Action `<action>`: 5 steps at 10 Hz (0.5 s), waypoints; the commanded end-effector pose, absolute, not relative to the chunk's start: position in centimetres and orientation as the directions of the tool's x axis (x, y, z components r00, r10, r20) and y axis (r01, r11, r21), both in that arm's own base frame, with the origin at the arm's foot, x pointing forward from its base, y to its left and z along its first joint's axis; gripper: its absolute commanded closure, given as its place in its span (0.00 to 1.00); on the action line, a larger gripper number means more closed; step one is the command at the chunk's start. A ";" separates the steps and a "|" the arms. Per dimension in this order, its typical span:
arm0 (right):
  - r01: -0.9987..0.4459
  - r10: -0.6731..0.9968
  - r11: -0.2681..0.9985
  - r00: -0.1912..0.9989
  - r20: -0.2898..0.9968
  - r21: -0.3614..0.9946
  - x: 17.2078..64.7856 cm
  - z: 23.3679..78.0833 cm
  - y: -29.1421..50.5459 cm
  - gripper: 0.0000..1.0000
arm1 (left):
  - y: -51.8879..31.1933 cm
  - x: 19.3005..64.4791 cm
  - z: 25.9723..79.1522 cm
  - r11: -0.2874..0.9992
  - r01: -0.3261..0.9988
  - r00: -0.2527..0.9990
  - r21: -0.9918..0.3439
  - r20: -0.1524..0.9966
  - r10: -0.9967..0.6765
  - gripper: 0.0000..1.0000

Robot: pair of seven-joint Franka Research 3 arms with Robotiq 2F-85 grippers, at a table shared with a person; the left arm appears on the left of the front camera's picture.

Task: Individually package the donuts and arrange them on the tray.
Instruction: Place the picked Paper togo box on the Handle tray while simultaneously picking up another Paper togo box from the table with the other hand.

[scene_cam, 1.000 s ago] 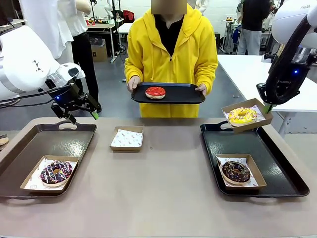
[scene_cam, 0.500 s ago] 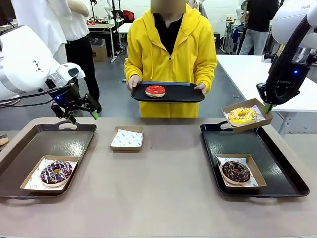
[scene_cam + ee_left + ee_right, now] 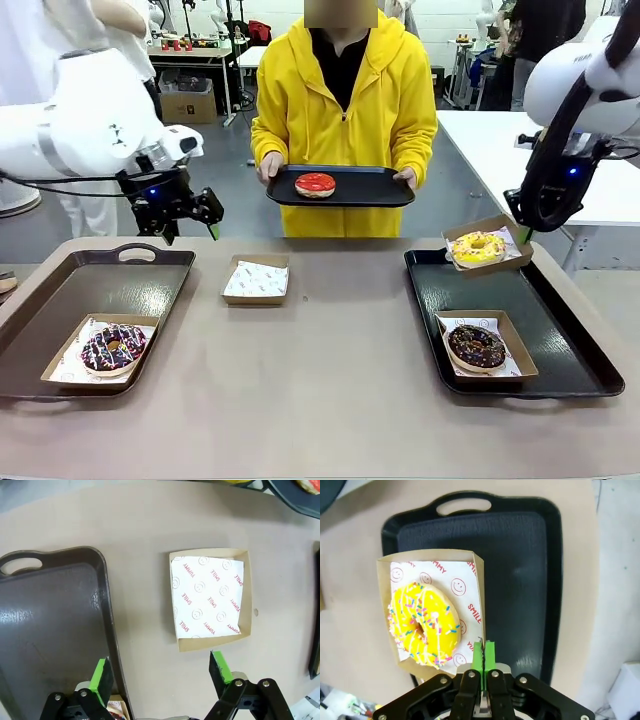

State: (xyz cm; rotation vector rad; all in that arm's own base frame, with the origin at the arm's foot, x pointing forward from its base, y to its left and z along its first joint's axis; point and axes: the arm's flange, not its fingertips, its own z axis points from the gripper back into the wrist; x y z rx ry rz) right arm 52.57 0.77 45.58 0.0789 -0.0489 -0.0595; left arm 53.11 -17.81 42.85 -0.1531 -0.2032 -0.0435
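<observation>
My right claw [image 3: 522,234], clenched on the rim of the box [image 3: 500,222] carrying the yellow donut [image 3: 478,248], has sunk closer over the far end of the right tray [image 3: 545,290], so set-down looks near. My left claw [image 3: 190,228], released, has swung toward the empty box [image 3: 256,279] left of that tray.

Empty box [image 3: 256,279] between left tray [image 3: 120,285] and right tray [image 3: 560,320], person [image 3: 345,120] behind

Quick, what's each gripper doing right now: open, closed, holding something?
Left gripper: open, holding nothing.
Right gripper: shut on the edge of the box carrying the yellow donut.
</observation>
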 end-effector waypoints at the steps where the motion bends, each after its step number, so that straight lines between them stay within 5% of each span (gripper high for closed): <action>1: 0.041 -0.044 0.997 0.998 0.050 0.060 53.5 44.2 1.8 0.99 | -20.2 55.0 42.8 0.998 0.022 0.988 -0.064 0.155 -0.012 0.00; 5: 0.029 -0.031 0.999 0.998 0.051 0.039 54.6 41.7 3.3 0.99 | -22.4 57.2 39.9 0.999 -0.022 0.991 0.030 0.132 0.018 0.00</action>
